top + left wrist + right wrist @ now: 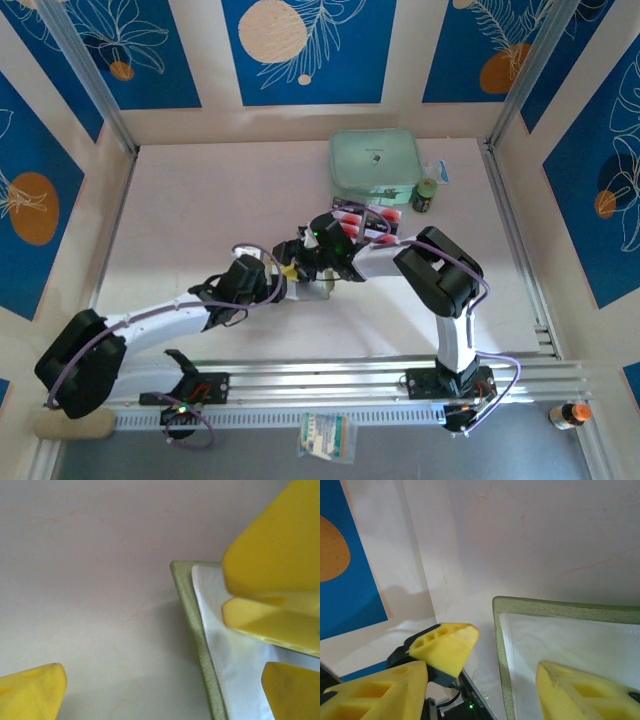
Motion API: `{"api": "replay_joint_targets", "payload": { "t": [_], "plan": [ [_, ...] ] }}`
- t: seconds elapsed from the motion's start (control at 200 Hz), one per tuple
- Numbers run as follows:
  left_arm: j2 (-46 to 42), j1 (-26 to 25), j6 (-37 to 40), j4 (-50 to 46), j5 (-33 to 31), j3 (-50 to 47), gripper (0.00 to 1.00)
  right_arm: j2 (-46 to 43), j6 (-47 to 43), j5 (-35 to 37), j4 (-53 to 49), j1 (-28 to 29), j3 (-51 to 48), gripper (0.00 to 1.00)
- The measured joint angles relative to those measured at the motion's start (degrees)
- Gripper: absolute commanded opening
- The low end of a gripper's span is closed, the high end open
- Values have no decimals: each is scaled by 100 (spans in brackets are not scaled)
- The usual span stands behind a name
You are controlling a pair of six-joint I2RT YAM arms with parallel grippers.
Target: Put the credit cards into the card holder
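The card holder lies open at mid-table, where both arms meet. Its olive-green edge frames a white lining. My left gripper is wide open and straddles that edge, one finger over bare table and the other over the lining. My right gripper is open too, with one finger over the lining and one off to the side; nothing is clamped. The right gripper's fingertips crowd in beside my left gripper. The credit cards, with red round marks, lie behind the right wrist.
A mint-green case sits at the back of the table, with a small dark bottle to its right. The left gripper's finger sits close by the right gripper. Aluminium rails run along the near edge.
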Motion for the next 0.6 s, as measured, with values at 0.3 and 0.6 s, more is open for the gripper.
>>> {"api": "replay_joint_targets", "payload": {
  "t": [0.3,0.6],
  "plan": [
    [341,0,-17,-20,-146,15,100,-92,-39,-31,-11,-157,-39,59],
    [389,4,-52,-236,-411,42,100,-433,-507,-90,-501,-481,-166,51]
  ]
}}
